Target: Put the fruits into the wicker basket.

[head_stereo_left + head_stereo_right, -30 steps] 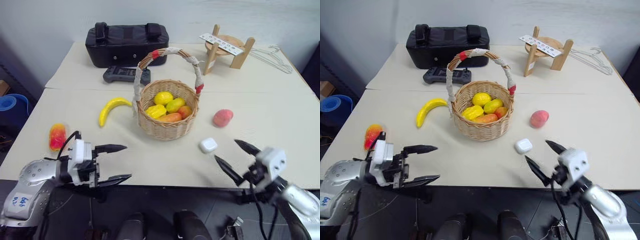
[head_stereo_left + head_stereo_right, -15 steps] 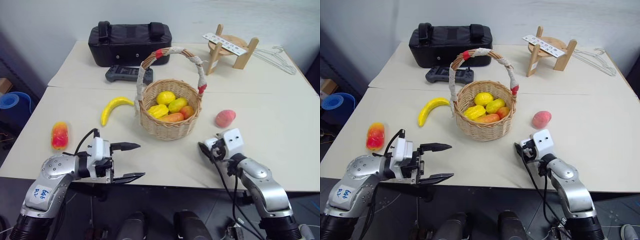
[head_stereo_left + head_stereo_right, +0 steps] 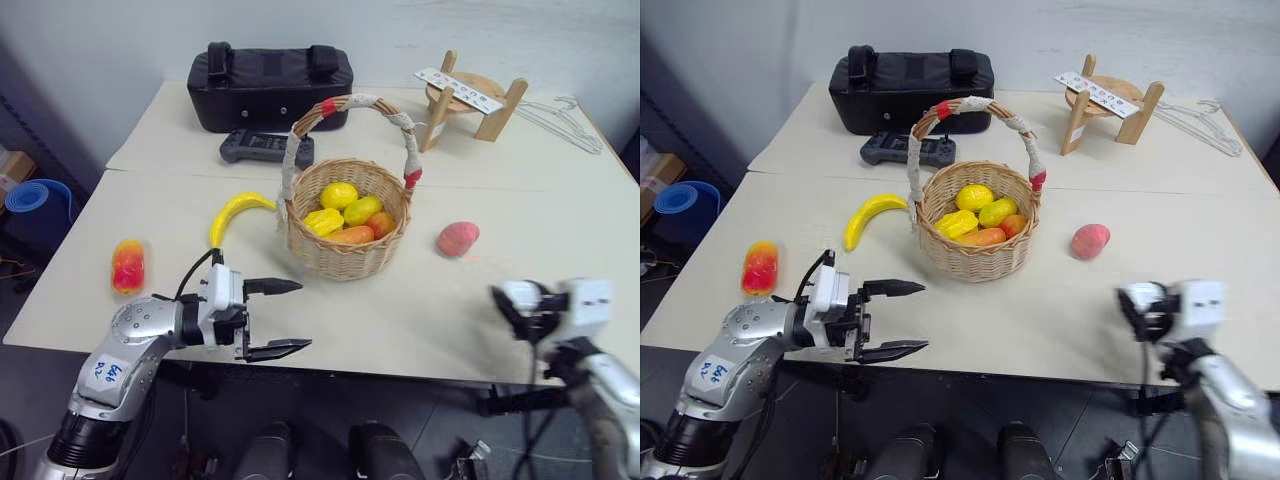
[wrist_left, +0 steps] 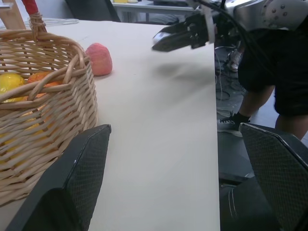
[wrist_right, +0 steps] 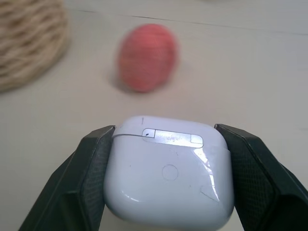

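Here the wicker basket (image 3: 346, 228) stands near the middle of the table (image 3: 520, 215), its cloth-wrapped handle arching over it. Loose fruits lie around it: the yellow banana (image 3: 236, 213) just beside its left wall, the red-orange mango (image 3: 128, 265) well off to the left near the table's edge, and the pinkish peach (image 3: 457, 238) to its right with bare tabletop between. Behind the basket a dark game controller (image 3: 266, 148) lies close to the handle's foot, and past that a black zippered bag (image 3: 270, 72) sits along the far edge. A wooden stand (image 3: 470, 96) and a wire hanger (image 3: 560, 112) occupy the far right corner. Nothing lies between the basket and the front edge of the table.

Inside the basket several yellow and orange fruits (image 3: 345, 209) are heaped together, filling the bowl below the rim.

The left gripper (image 3: 278, 318) hovers over the table's front edge, in front of the basket and to its left, pointing across toward the right, its two black fingers spread wide with nothing between them. The right gripper (image 5: 166, 180) is at the front right edge, in front of the peach, clamped on a small white earbud case (image 5: 168, 171) held between both fingers.
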